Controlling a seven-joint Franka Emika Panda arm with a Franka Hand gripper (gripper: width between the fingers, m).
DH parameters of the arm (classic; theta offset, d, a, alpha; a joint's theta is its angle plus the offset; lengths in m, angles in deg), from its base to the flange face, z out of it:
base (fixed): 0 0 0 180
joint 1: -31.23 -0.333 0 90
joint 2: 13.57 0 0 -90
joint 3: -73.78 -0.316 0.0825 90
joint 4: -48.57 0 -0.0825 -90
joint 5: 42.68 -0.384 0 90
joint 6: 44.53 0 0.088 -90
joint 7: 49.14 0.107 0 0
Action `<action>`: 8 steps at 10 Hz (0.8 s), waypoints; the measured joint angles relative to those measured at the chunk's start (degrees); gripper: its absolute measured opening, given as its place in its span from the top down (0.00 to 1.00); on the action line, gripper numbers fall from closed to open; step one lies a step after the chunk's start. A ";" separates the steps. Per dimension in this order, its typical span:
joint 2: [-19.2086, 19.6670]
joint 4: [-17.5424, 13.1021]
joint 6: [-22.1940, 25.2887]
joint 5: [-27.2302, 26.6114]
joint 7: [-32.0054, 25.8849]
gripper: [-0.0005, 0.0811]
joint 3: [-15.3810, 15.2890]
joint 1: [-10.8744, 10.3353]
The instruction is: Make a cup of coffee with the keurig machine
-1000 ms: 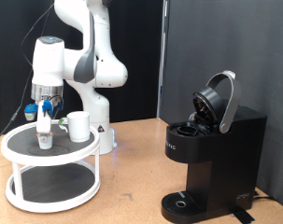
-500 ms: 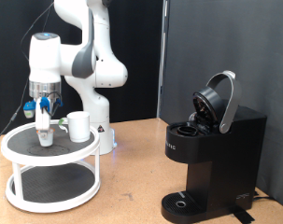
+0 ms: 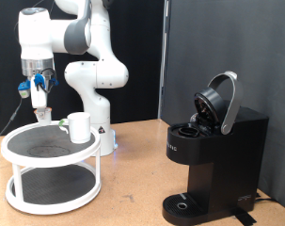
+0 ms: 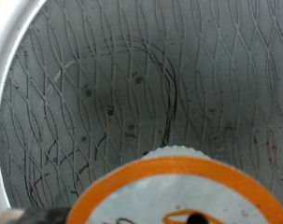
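1. The keurig machine point(image 3: 215, 155) stands at the exterior view's right, black and boxy, with its hinged lid tipped up and back so the pod chamber lies open. No cup sits on its round drip base.

2. The cup point(image 3: 79, 126), a plain white mug, rests on the top tier of a white two-tier round stand point(image 3: 20, 179) at the exterior view's left, well apart from the machine.

3. The gripper point(image 3: 40, 105) hangs above the left part of that top tier, just to the left of the cup and clear of the mesh surface.

4. What has just changed: a second ago the hand was low, with its tips down at the mesh beside the cup. It has since risen straight up and a little to the left.

5. It came up loaded. The wrist view shows a pod point(image 4: 174, 191) with an orange-rimmed, pale lid filling the near part of the picture, with the grey mesh tier point(image 4: 94, 84) falling away behind it. In the exterior view a small white object sits at the fingertips. The fingers look closed around the pod.

6. For the task, I judge the pod pick done: the pod is off the stand and the lid is already open, while the cup is untouched.
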 joint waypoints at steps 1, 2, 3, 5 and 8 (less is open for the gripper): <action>-0.04 0.04 0.03 -1.14 -0.08 0.52 0.02 -0.15; -0.23 -0.40 0.67 -4.73 -0.28 0.52 0.10 -0.86; -0.55 -1.65 2.02 -9.51 -0.43 0.52 0.13 -2.22; -1.37 -3.63 2.78 -18.34 -1.86 0.52 0.33 -5.62; -2.02 -4.36 2.71 -23.24 2.01 0.52 -2.07 -8.33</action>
